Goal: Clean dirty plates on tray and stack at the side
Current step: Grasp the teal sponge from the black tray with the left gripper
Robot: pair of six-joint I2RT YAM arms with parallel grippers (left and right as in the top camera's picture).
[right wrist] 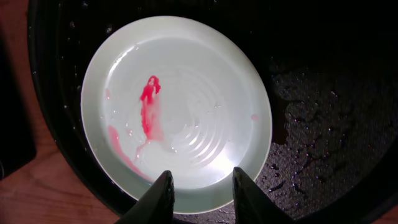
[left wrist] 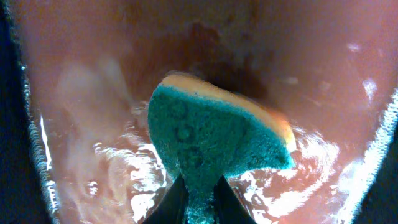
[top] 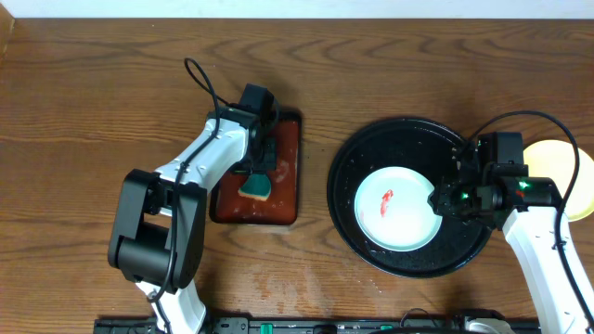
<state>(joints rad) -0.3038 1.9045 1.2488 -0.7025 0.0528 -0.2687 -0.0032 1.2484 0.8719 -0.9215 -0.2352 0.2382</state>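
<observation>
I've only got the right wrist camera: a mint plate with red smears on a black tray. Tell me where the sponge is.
Observer: The teal-and-yellow sponge is pinched in the left end effector, over the reddish-brown rectangular tray.
Operator: Report that tray's condition.
Observer: Its floor is wet, with glinting puddles around the sponge.
Operator: Now list any other plates.
Observer: One pale yellow plate lies off the black tray, just to its right.
</observation>
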